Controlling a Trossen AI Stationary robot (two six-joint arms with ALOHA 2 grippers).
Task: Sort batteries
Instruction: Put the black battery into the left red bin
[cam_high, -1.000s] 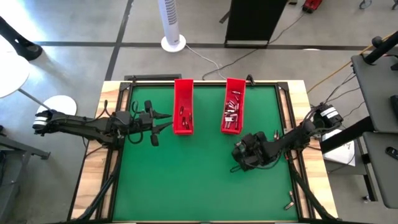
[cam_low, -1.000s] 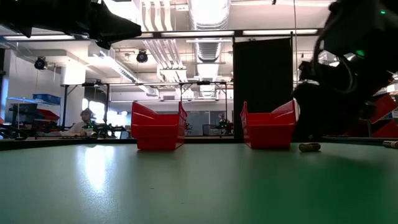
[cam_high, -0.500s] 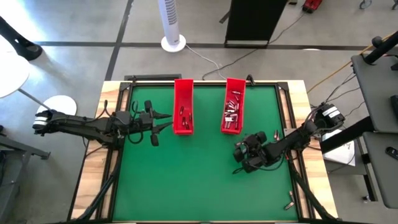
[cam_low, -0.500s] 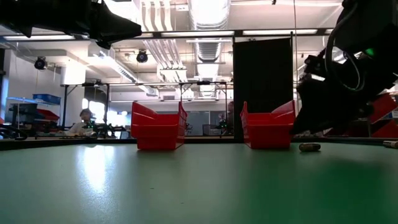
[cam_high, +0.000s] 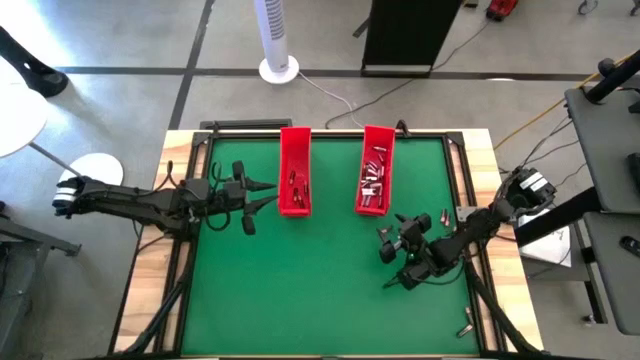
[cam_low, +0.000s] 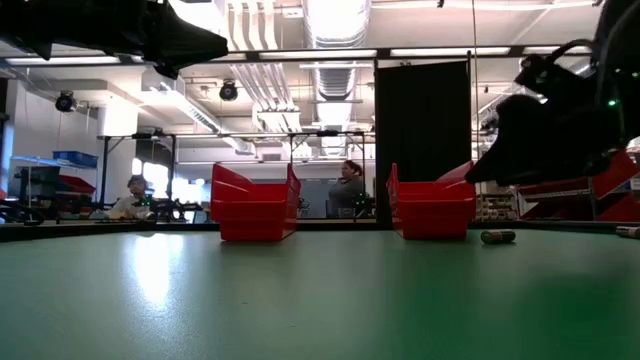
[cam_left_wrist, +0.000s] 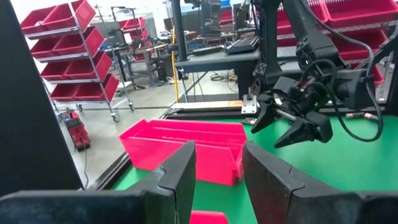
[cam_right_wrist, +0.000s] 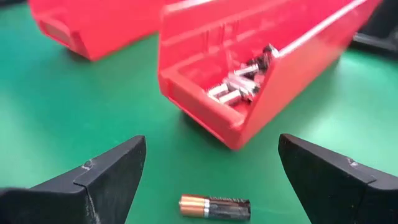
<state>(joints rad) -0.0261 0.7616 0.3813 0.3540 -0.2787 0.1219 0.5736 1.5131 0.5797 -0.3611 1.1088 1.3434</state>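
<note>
Right pincer (cam_right_wrist: 208, 171) hangs wide open and empty above the green desk (cam_high: 300, 290), a lone battery (cam_right_wrist: 214, 206) lying between its fingers, long axis crosswise to them. Just beyond stands the right red tray (cam_right_wrist: 261, 68) holding more batteries (cam_right_wrist: 239, 87). Left pincer (cam_left_wrist: 217, 168), partly closed on nothing, waits by the left red tray (cam_high: 295, 170), well apart; the right arm is nearer. The low view shows the battery (cam_low: 497, 237) lying flat.

Overhead view straight down, low view level across; both sharing red trays (cam_high: 294, 184).
</note>
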